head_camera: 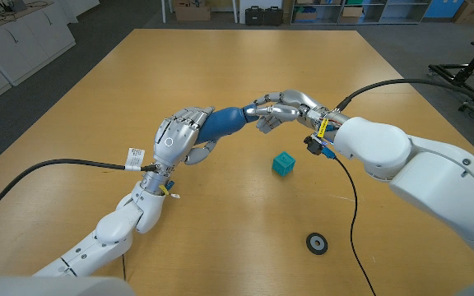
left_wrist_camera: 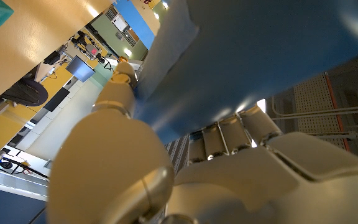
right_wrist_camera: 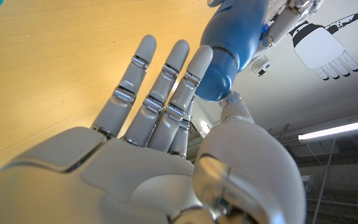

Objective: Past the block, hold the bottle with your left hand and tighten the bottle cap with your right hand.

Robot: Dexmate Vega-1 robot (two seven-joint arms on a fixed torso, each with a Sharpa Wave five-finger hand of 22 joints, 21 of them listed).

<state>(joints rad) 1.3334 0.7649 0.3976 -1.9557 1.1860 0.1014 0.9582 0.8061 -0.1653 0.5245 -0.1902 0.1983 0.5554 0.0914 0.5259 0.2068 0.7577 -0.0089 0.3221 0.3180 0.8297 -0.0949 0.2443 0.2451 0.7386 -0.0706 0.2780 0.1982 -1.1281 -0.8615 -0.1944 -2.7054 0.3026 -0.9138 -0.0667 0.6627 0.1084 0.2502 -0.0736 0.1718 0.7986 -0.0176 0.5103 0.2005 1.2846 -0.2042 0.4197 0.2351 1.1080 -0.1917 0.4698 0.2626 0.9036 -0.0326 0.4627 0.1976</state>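
While left hand (head_camera: 178, 138) grips bottle (head_camera: 225, 122) (tilted), right hand (head_camera: 282, 109) at cap

The head view looks down from above over the wooden bench (head_camera: 220, 66), with both arms entering from the bottom corners and meeting near the picture's middle. The left wrist view sits very close behind the left hand (left_wrist_camera: 229, 180), turned so the bench lies at the upper edge; the blue bottle (left_wrist_camera: 247, 56) looms large just past the fingers (left_wrist_camera: 229, 134). The right wrist view looks along the palm of the right hand (right_wrist_camera: 160, 168), nearly as close, toward the bottle's capped end. All three views share the bottle; the head and left wrist views share the teal block (head_camera: 284, 163).
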